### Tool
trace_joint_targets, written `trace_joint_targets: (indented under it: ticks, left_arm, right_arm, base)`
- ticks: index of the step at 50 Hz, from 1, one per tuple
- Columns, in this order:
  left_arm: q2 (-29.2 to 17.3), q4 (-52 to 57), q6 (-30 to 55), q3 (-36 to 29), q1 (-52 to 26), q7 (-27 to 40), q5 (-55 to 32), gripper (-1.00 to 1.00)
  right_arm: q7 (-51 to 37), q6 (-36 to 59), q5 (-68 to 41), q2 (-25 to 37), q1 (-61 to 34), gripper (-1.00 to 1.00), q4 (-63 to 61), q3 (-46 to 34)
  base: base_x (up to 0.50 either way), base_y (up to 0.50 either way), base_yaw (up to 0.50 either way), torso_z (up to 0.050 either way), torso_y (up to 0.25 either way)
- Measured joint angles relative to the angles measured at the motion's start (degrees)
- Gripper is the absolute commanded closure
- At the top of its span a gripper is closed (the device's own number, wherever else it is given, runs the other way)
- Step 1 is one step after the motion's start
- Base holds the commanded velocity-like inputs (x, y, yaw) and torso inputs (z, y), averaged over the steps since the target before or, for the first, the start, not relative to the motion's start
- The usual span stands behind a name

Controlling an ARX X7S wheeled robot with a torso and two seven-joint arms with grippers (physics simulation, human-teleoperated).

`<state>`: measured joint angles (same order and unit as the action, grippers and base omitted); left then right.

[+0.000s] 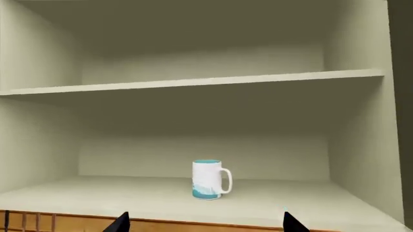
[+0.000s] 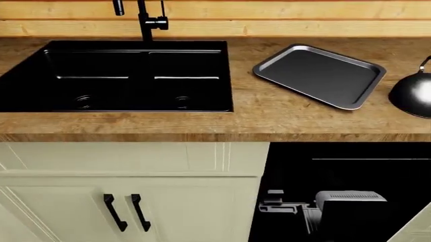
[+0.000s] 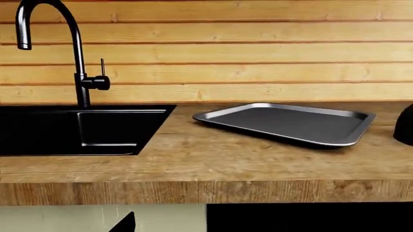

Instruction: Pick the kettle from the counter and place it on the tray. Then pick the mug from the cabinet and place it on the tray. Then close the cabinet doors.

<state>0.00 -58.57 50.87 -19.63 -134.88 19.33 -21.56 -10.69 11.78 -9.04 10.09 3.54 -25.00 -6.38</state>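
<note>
Inside the open cabinet, the left wrist view shows the mug [image 1: 210, 179] standing upright on the bottom shelf [image 1: 96, 198], with the left gripper [image 1: 205, 223] facing it, tips apart and holding nothing. From the head view, the tray [image 2: 320, 75] lies bare on the counter [image 2: 256, 116], and the kettle [image 2: 412, 94] sits just beside it, not yet moved. In the right wrist view only one tip of the right gripper [image 3: 124, 224] shows, so I cannot tell if it is open.

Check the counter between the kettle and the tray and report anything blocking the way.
Nothing visible blocks it. In the head view the kettle sits on the counter just beside the tray, with only bare wood between them. The tray's surface holds nothing. The sink lies on the tray's far side, off that path.
</note>
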Motion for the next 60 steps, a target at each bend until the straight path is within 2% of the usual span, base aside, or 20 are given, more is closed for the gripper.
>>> trace_joint_targets:
  ticks: [4, 9, 18, 23, 29, 38, 60]
  left_arm:
    - [0.00, -0.63, 0.20, 1.08, -0.03, 0.12, 0.32, -1.00]
    - [-0.01, -1.19, 0.47, 2.64, -0.06, -0.03, 1.48, -1.00]
    - [-0.01, -1.51, 1.03, 5.05, -0.08, -0.51, 3.87, -1.00]
    - [-0.01, -1.18, 1.48, 6.37, -0.12, -0.90, 5.46, -1.00]
    - [-0.01, -0.73, 1.89, 7.58, -0.11, -1.42, 7.12, -1.00]
    - [-0.02, -0.38, 2.09, 8.82, -0.11, -2.41, 9.41, -1.00]
    - [-0.02, 1.62, 3.31, 12.09, -0.11, -4.77, 16.54, -1.00]
  right_arm:
    - [-0.72, 6.78, -1.90, 1.54, -2.23, -1.00, -6.25, 0.94]
    - [-2.69, 21.69, -9.25, 3.81, -9.74, -1.00, -16.45, 4.76]
    - [-22.33, 45.26, -43.16, 12.39, -31.99, -1.00, -25.64, 14.10]
    - [-32.14, 52.17, -58.20, 16.20, -41.58, -1.00, -26.73, 16.72]
    - [-39.55, 56.76, -69.50, 19.22, -48.77, -1.00, -27.35, 18.29]
    - [-43.27, 60.20, -75.52, 21.04, -53.05, -1.00, -27.96, 19.33]
    - [-44.20, 61.76, -76.14, 22.19, -54.72, -1.00, -28.91, 19.16]
  base:
    - [0.00, 0.00, 0.00, 0.000, 0.000]
    - [0.00, 0.00, 0.00, 0.000, 0.000]
    - [0.00, 0.00, 0.00, 0.000, 0.000]
    - [0.04, 0.00, 0.00, 0.000, 0.000]
    - [0.43, 0.00, 0.00, 0.000, 0.000]
    - [0.50, 0.00, 0.00, 0.000, 0.000]
    - [0.50, 0.00, 0.00, 0.000, 0.001]
